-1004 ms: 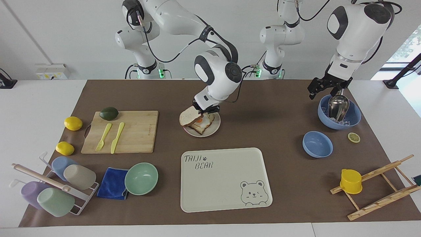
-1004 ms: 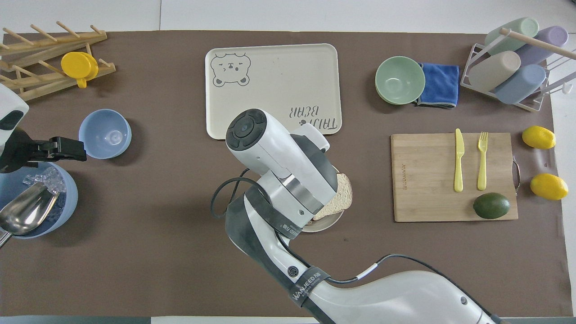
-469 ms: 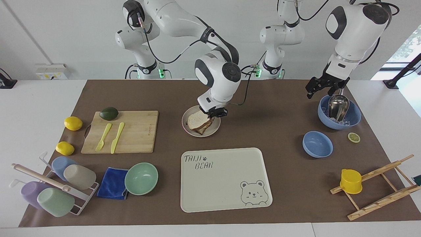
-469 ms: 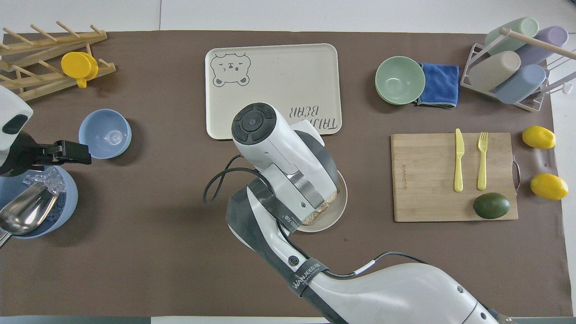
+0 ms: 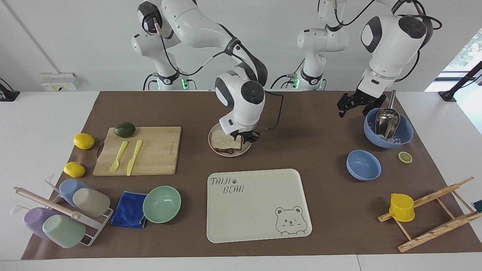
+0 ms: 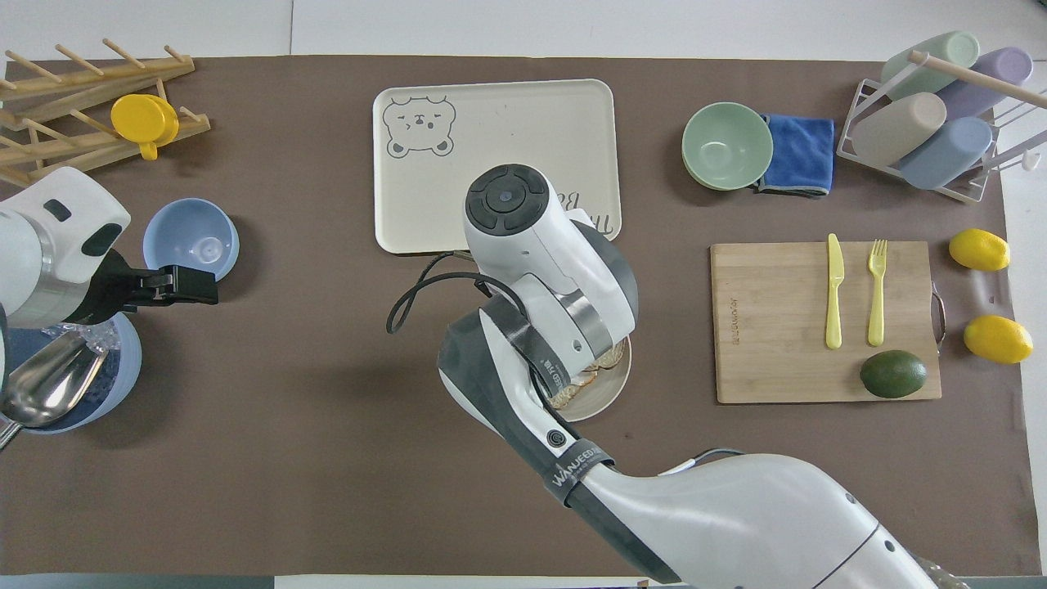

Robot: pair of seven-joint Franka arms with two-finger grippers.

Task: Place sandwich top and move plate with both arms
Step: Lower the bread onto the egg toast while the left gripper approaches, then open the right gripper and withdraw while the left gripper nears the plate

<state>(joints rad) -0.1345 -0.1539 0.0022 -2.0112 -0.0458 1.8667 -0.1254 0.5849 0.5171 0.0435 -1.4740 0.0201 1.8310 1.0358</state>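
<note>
The sandwich top (image 5: 225, 140) lies flat on the stack on the plate (image 5: 230, 152), the right pincer (image 5: 245, 136), grip uncertain, at its edge, so lifting away could drag it askew, while the left pincer (image 5: 357, 103), spread open, waits over the surface.

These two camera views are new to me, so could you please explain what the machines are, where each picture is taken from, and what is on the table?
They are two white robot arms, each ending in a two-fingered hand. One picture looks across the table at the robots; the other looks down from above their own end, so the sides are swapped.

The right hand is at the edge of the small round plate in the middle of the table, where the sandwich top lies flat on the sandwich. The left hand, open and empty, hangs beside the blue bowl with the metal scoop.

Also there: a bear-print tray, a cutting board with a plastic fork, knife and an avocado, two lemons, a mint green bowl, and a cup rack.
</note>
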